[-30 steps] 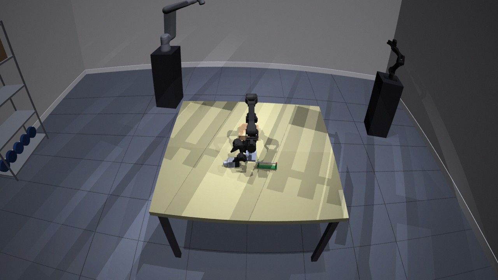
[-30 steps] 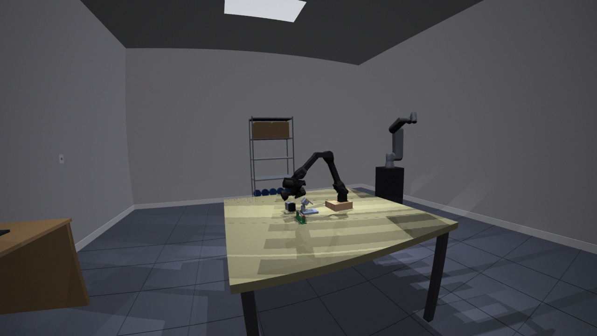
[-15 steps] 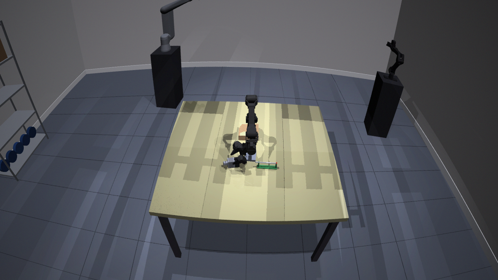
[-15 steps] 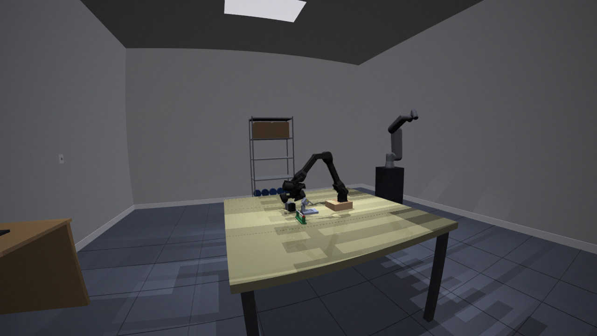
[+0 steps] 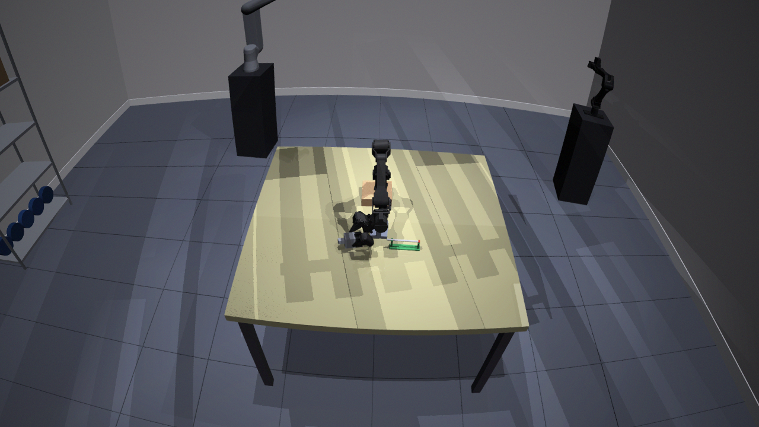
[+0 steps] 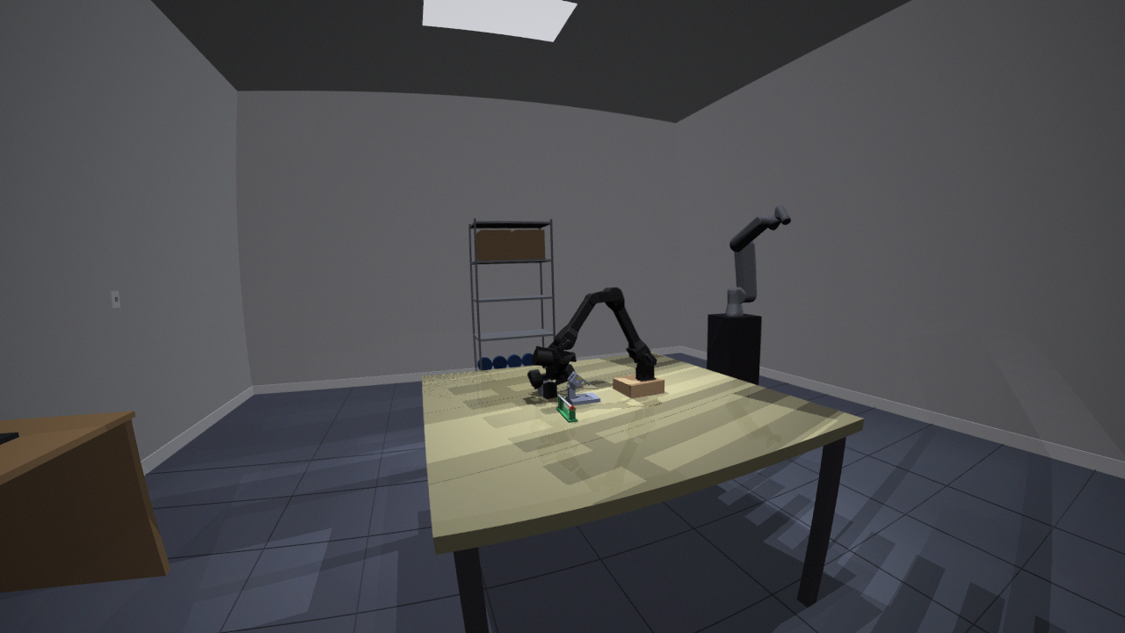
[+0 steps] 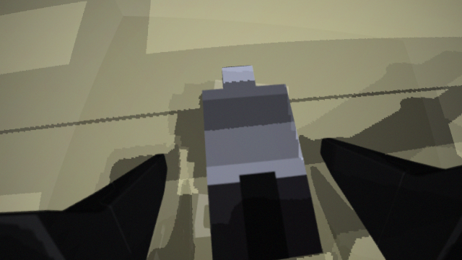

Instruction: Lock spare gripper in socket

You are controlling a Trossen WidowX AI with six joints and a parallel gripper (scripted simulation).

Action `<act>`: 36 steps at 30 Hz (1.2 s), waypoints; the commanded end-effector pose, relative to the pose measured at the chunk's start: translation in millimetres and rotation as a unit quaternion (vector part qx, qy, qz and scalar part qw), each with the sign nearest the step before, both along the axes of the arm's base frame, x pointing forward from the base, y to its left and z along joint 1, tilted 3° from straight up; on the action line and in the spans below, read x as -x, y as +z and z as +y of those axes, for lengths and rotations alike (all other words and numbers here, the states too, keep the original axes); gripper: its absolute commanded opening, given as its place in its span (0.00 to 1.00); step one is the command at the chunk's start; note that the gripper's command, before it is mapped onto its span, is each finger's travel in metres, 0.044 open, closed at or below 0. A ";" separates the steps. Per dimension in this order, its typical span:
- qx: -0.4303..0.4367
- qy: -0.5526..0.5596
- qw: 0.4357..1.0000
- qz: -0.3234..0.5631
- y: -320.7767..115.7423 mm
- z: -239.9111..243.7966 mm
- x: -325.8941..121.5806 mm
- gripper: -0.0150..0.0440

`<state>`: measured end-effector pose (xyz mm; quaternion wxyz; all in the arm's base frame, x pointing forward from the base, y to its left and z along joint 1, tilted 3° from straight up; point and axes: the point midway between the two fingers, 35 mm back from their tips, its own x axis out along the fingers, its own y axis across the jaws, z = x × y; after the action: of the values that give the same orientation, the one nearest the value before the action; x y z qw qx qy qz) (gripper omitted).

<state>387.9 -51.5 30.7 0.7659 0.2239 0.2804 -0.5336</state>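
Observation:
The spare gripper [image 5: 348, 240] [image 7: 253, 144] lies on the table as a grey block, with a narrow spigot at one end and a black part at the other. My gripper [image 7: 245, 153] is open above it, pointing down, one finger on each side with a gap. No contact shows in the wrist view. The blue-grey mount [image 5: 379, 233] [image 6: 584, 399] stands beside it, its raised socket partly hidden by the arm in the top view. The white lock pin [image 5: 405, 241] with a red end lies across the posts of the green rack [image 5: 404, 247] [image 6: 567, 416], outside the socket.
The orange-brown block [image 5: 367, 201] [image 6: 638, 386] is at the arm's base, behind the mount. The green rack and the mount are close together on the wooden table [image 5: 424, 297] [image 6: 629, 480]. Two other arms stand on black pedestals away from the table.

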 end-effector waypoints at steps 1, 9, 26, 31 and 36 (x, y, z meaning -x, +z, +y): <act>-0.001 -0.001 1.000 0.001 -7.2 -0.2 0.7 1.00; -0.001 -0.001 1.000 0.001 -16.0 -0.5 1.2 1.00; -0.001 -0.001 1.000 0.001 -16.0 -0.5 1.2 0.48; -0.001 -0.001 1.000 0.001 -1.6 0.4 -0.7 0.25; -0.001 -0.001 1.000 0.001 29.4 1.9 -2.1 0.25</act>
<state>384.1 -50.7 34.5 0.7600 0.2136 0.2983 -0.5364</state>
